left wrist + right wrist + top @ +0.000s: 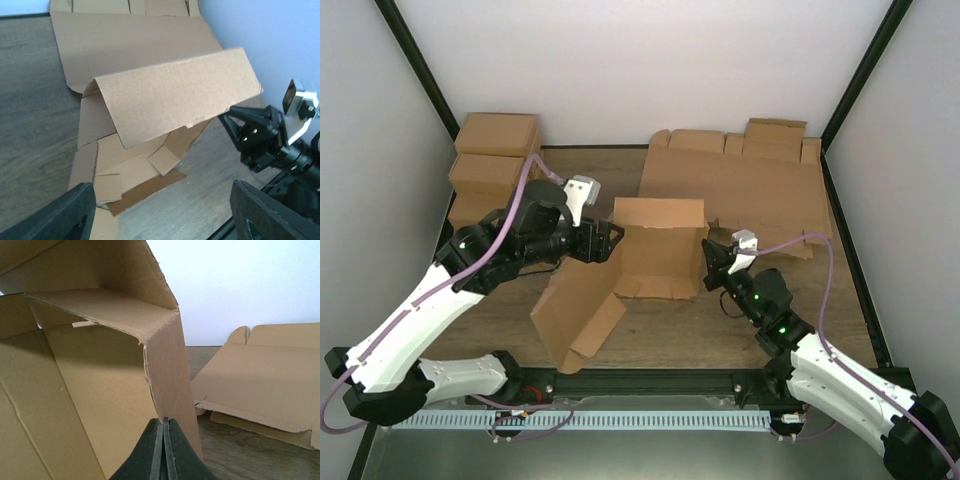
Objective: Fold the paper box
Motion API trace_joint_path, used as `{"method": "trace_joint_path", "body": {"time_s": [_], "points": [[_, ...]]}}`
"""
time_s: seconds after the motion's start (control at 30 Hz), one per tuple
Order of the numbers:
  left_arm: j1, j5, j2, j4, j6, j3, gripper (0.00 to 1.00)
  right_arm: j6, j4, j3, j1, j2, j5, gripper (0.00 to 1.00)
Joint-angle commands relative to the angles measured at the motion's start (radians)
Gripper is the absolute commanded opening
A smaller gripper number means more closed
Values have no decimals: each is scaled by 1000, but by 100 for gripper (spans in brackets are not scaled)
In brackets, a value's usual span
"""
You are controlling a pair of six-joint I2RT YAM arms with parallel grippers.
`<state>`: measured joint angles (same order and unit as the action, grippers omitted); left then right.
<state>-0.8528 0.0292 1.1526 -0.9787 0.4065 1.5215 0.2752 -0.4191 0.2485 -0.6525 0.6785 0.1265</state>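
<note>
1. brown cardboard, the paper box stands partly raised in the middle of the counter.
2. the left hand sits just beside its left edge, fingers spread apart, gripping nothing.
3. the right hand has its fingers together, tip at the box's right wall.

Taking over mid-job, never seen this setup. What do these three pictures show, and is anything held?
Two robot arms at a table. One picture looks down from above; the other two come from cameras on each wrist. In the middle stands the half-folded paper box. Flat cardboard sheets lie at the back right, closed boxes back left. The left gripper is open, holding nothing. The right gripper is shut, its tips at the box's right wall; whether it pinches it I cannot tell.
</note>
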Motion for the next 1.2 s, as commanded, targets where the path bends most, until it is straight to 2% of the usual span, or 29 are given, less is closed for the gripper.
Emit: {"method": "trace_joint_path", "body": {"time_s": [0.0, 0.13, 0.23, 0.37, 0.53, 0.63, 0.73, 0.9, 0.97, 1.03, 1.17], "points": [[19, 13, -20, 2, 35, 54, 81, -27, -4, 8, -13, -2, -11, 1], [90, -9, -14, -5, 11, 130, 91, -31, -8, 7, -14, 5, -14, 1], [166, -60, 15, -13, -23, 179, 95, -27, -7, 6, -13, 8, -12, 2], [270, -137, 101, -58, -72, 262, 95, -29, -3, 6, -13, 4, -26, 2], [342, -201, 215, -63, -167, 302, 96, -37, 5, 5, -12, -10, -27, 3], [376, -184, 300, -123, -225, 343, 96, -41, 9, 5, -13, -14, -28, 3], [422, -156, 336, -159, -251, 339, 94, -44, 10, 5, -14, -16, -27, 3], [539, -153, 255, -126, -291, 219, 93, -49, 9, 8, -14, -17, -29, 3], [583, -170, 233, -111, -305, 148, 89, -55, 11, 11, -12, -18, -35, 3], [593, -200, 232, -110, -300, 94, 79, -57, 14, 14, -13, -20, -36, 3], [595, -360, 224, -106, -280, 9, 55, -64, 34, 31, -13, -14, -37, 3]]}}
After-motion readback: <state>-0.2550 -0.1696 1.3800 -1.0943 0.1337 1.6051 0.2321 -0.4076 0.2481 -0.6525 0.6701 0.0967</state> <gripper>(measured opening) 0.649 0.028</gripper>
